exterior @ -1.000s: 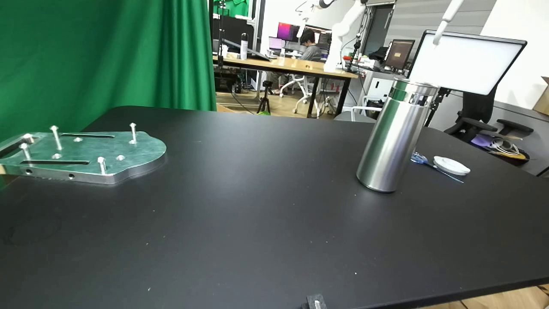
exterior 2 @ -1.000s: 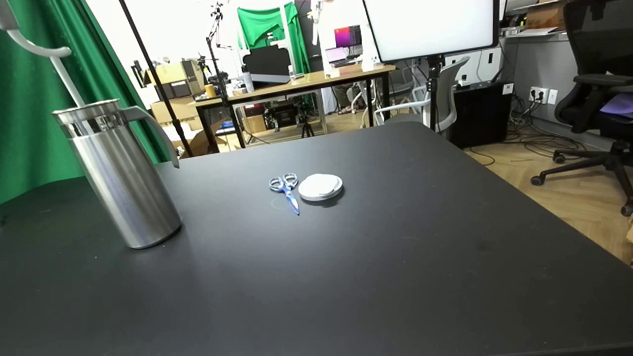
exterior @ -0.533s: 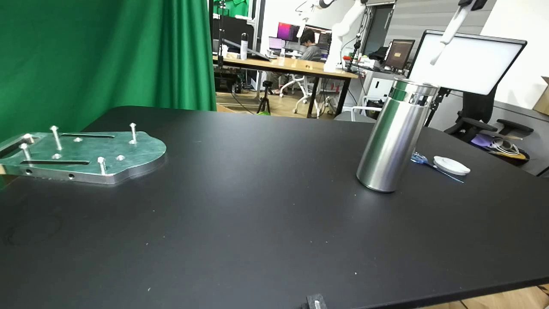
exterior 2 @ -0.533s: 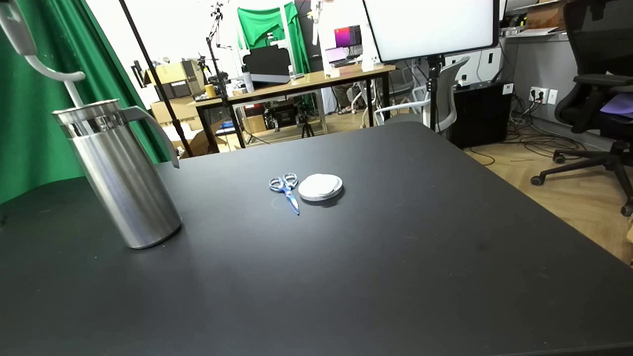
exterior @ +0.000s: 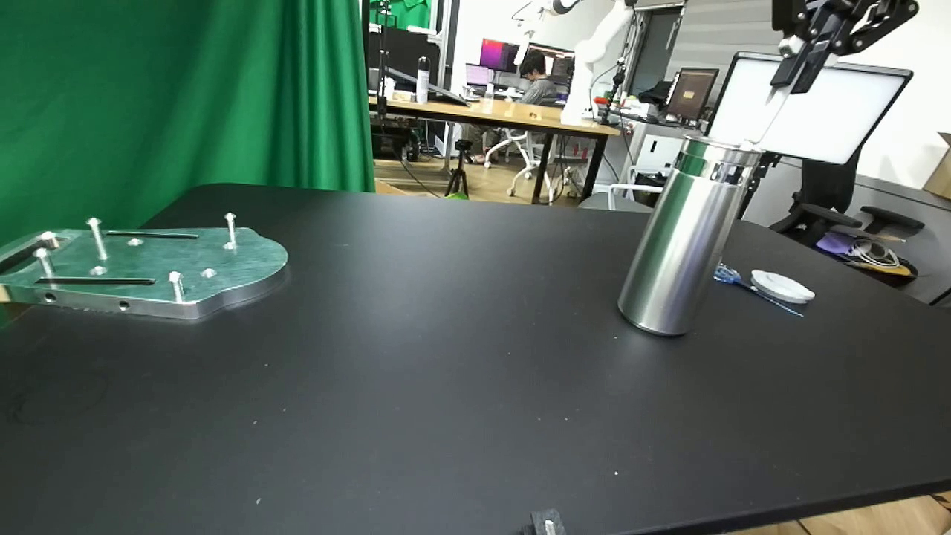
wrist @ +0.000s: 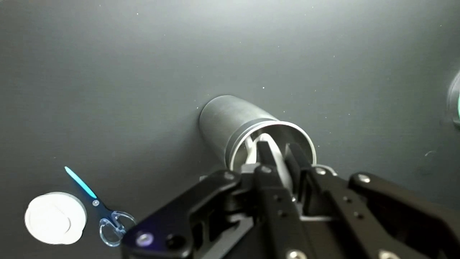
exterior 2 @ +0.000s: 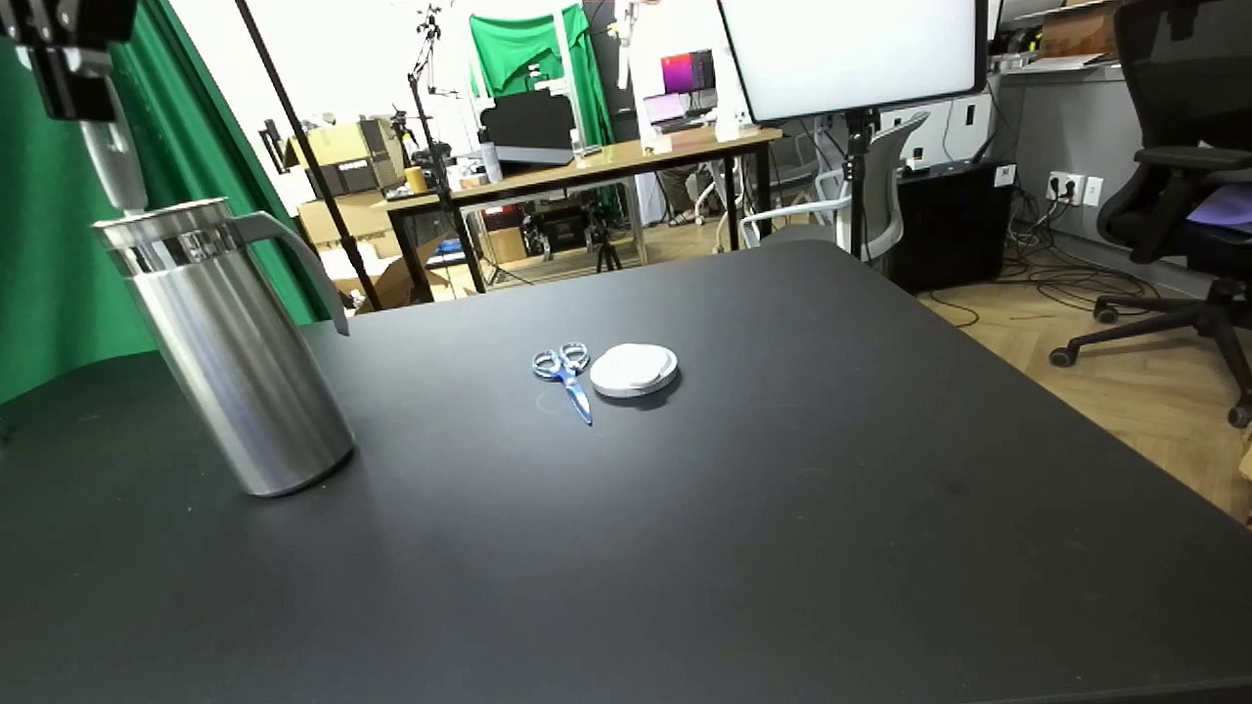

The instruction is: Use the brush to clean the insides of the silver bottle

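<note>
Silver bottle (exterior: 674, 256) stands beneath the pincer (wrist: 280, 149), the held brush (exterior 2: 115, 164) partly inside.

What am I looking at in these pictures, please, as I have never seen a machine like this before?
These show a robot at work; what you see of it is its black two-fingered gripper, which grasps things much as a finger and thumb would. Two pictures come from cameras outside the robot, looking across a black table; the third comes from a camera on its wrist, looking down past the gripper.

Held in the gripper is a pale slim-handled brush. Its lower end is hidden inside a tall silver bottle of brushed metal, standing on the table. Beside each other on the table lie blue scissors with see-through handles and a flat round white disc. A green-grey metal plate with upright pegs shows at the left in an exterior view.
</note>
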`<move>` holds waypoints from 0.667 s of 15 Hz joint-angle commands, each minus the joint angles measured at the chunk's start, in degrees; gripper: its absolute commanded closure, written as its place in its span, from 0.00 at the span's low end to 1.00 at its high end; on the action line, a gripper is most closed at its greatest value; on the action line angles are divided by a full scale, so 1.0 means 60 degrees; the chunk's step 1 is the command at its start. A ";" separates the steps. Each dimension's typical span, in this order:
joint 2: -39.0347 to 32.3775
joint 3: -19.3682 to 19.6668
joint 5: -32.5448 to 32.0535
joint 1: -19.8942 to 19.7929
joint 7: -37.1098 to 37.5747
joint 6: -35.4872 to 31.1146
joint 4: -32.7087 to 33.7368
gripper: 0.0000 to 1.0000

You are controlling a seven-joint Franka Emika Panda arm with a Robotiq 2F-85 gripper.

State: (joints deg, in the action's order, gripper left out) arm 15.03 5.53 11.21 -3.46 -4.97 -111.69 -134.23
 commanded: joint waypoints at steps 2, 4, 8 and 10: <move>-0.0419 0.0025 0.0098 0.0023 -0.0193 0.0095 0.0283 0.96; -0.0295 -0.0013 0.0067 0.0029 -0.0130 0.0142 0.0350 0.96; 0.0252 -0.0164 -0.0054 0.0086 0.0085 0.0518 0.0636 0.96; 0.0522 -0.0237 -0.0077 0.0116 0.0158 0.0778 0.0832 0.96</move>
State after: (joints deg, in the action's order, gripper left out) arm 15.40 4.61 11.16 -3.17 -5.70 -110.43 -131.54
